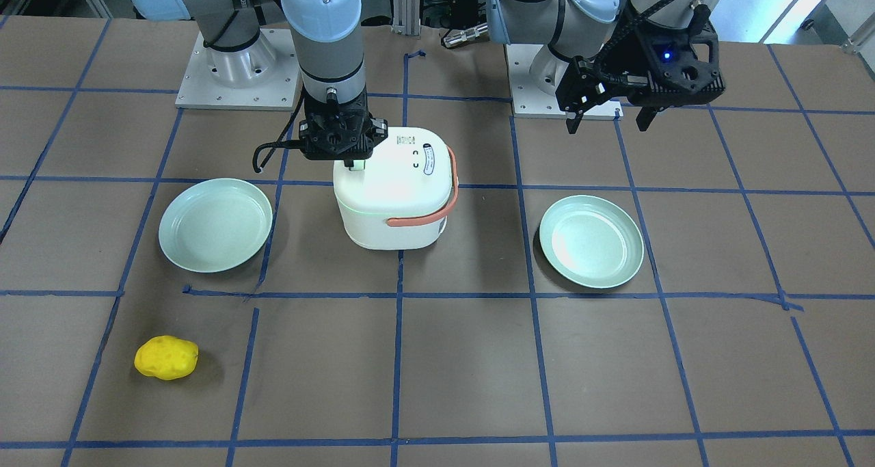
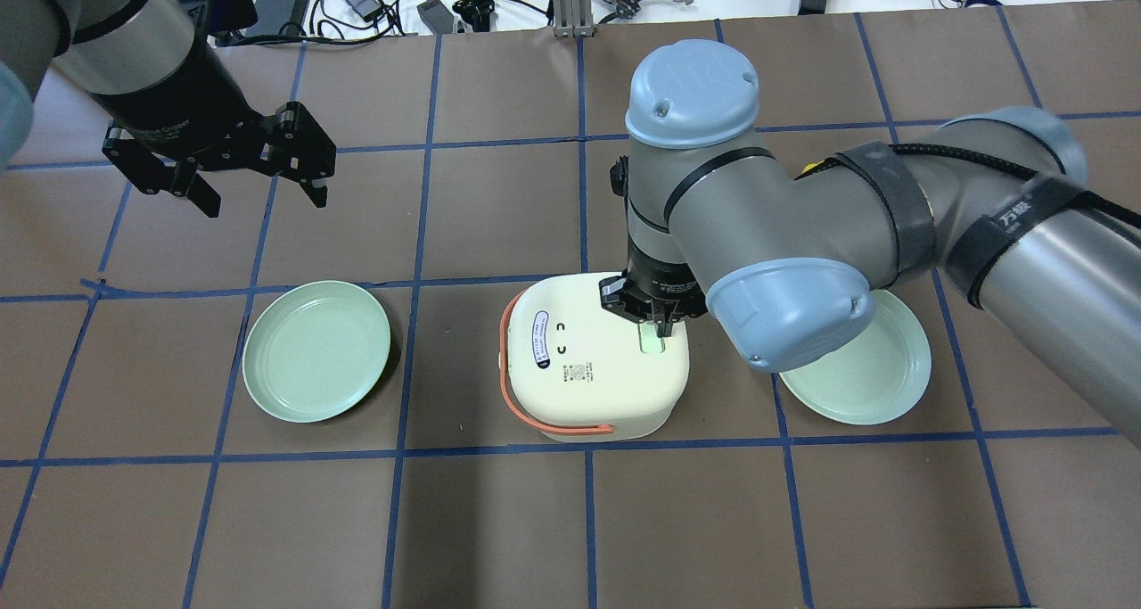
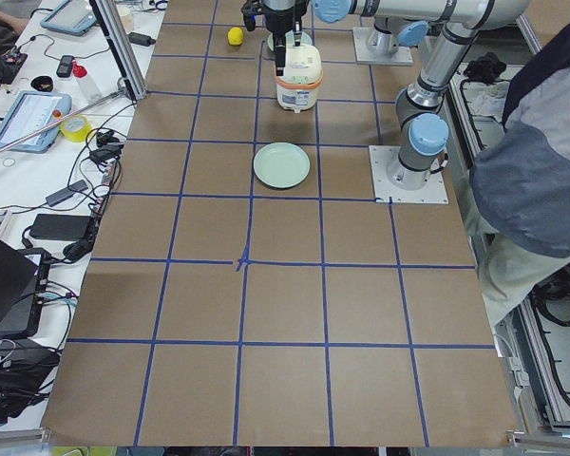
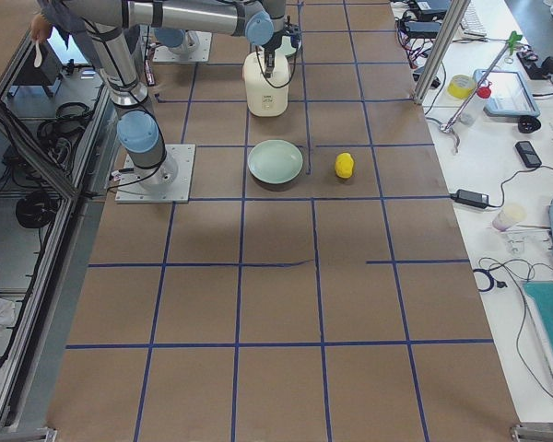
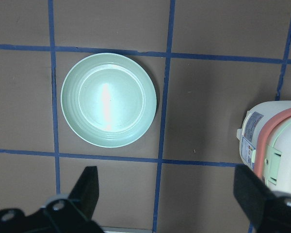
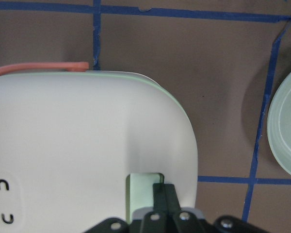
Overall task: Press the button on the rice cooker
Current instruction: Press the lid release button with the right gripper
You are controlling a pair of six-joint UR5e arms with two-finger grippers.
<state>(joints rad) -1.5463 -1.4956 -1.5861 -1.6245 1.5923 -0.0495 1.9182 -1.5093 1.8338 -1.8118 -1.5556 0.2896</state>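
At mid-table stands the rice cooker (image 2: 588, 368), its pale green button (image 6: 140, 191) set in the lid near the right edge. My right hand (image 2: 661, 325) is down over it, fingers pinched together with nothing between them. I can't tell whether the tip is touching the button or sits just above it. It sits toward the button's right side, so I judge a push could skid onto the lid. It could also shove the unbraced cooker toward the right plate (image 2: 891, 395). My left hand (image 2: 266, 194) hangs spread wide, well apart at far left.
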